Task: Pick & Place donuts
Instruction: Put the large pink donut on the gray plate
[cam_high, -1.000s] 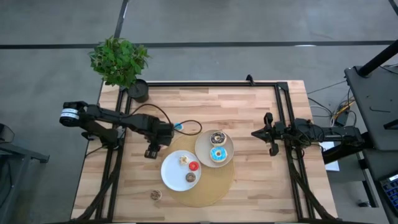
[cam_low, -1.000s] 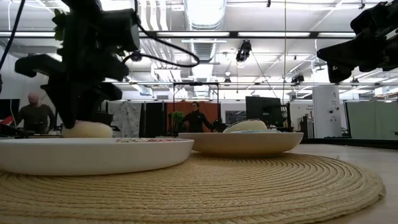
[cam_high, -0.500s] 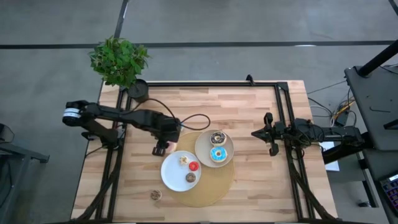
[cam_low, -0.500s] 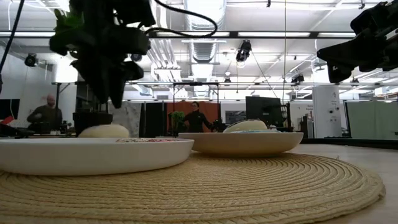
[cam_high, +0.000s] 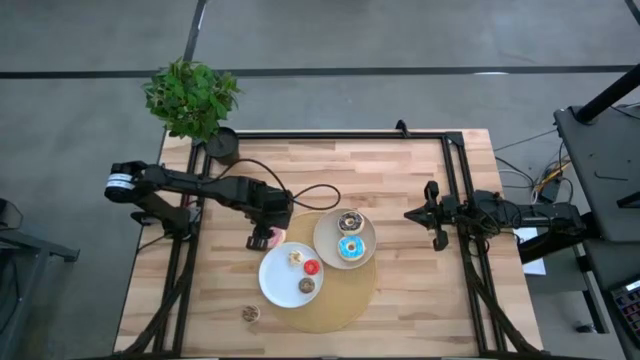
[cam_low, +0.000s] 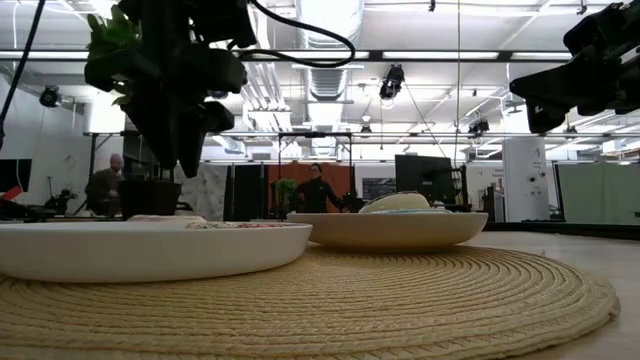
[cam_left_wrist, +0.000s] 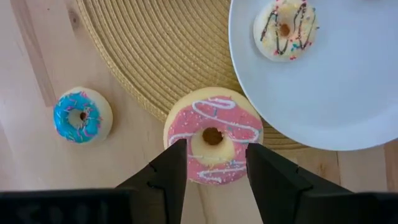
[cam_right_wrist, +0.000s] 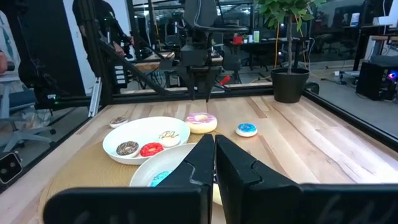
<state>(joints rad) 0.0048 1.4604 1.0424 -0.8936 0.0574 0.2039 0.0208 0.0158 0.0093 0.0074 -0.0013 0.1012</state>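
The left end effector (cam_left_wrist: 211, 163) has moved from the tabletop's left side toward the centre and now hangs over the pink donut (cam_left_wrist: 213, 134), fingers parted much less than its width and not closed on it. That donut lies flat, hole up, a ring with no long axis, on the woven mat's (cam_left_wrist: 158, 53) edge beside the white plate (cam_left_wrist: 348, 99). The right end effector (cam_high: 436, 216) waits pinched shut near the right edge.
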